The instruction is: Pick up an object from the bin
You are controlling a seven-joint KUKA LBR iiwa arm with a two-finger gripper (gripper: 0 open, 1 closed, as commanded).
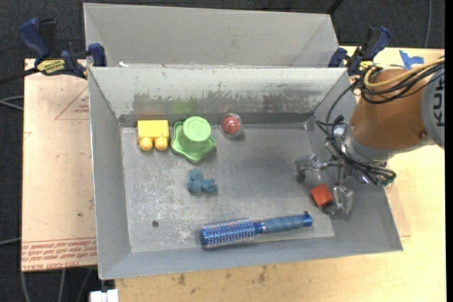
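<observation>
Where the orange-covered arm (386, 117) reaches down into the grey metal bin (212, 81) from the 3 o'clock side, its two-finger gripper (325, 185) stands low over the floor at about 4 o'clock from the bin's middle. Its metal fingers (345, 200) are spread apart. A small red-orange block (320, 196) lies on the floor in the gap between them, just beside the finger on the 4 o'clock side; whether either finger touches it cannot be told. Dark cables loop round the wrist above. A yellow plastic toy brick with two round studs (153, 134) sits at 10 o'clock against the foot of the far wall. Just beside it, at 11 o'clock, is a light green plastic cup with a wavy, flower-like base (193, 138). A small red ball (231, 125) rests at 12 o'clock, near the cup but apart from it. A little blue lumpy toy piece (201, 184) lies near the middle of the floor, slightly toward 9 o'clock, well apart from the gripper. A blue round-bristled hairbrush (255, 228) lies along the near wall at 6 o'clock, its handle pointing toward 3 o'clock and ending near the red-orange block at that block's 7 o'clock. Dark lettering on the arm's pale casing at the 3 o'clock edge is cut off and cannot be read.
</observation>
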